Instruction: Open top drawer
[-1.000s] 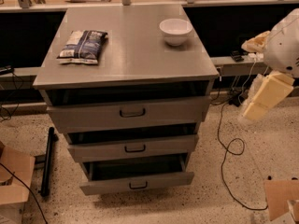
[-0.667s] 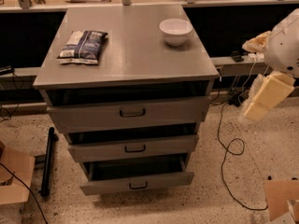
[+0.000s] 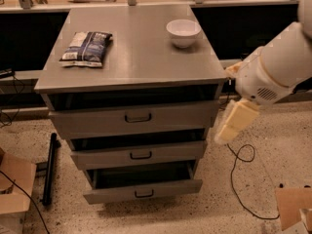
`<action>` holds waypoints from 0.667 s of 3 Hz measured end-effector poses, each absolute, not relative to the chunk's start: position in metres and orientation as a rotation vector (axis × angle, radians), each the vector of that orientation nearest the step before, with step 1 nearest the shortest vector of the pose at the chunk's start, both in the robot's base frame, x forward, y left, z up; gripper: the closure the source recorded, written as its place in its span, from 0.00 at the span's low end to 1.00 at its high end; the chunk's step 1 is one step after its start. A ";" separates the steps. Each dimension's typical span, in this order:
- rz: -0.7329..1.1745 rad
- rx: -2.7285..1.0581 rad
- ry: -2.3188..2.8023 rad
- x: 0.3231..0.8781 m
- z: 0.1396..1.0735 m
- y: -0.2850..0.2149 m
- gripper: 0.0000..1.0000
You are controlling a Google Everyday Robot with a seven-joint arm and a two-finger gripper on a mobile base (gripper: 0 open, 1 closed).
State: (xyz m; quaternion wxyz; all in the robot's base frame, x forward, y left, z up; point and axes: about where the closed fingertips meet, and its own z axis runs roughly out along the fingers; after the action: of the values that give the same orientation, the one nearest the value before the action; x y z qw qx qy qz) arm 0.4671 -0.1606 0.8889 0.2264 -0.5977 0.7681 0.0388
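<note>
Hanging right of centre in the frame, your gripper (image 3: 236, 122) is near the right end of the top drawer (image 3: 97, 122); it is fully open. That drawer sits mid-frame, directly under the worktop (image 3: 136, 57).

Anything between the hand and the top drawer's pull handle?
No. In the camera view the hand hangs right of the cabinet; only bare grey front of the top drawer runs to its handle.

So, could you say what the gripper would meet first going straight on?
The gripper, right of the cabinet, points down-left: likely the middle drawer at its right end, not the top drawer; depth unclear.
</note>
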 end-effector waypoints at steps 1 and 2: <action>0.181 -1.590 2.088 0.488 0.829 -0.136 0.00; 0.219 -1.526 2.049 0.509 0.798 -0.124 0.00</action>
State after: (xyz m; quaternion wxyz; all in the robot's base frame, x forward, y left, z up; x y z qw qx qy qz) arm 0.5093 -0.1242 0.7975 0.2846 -0.5704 0.7661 0.0819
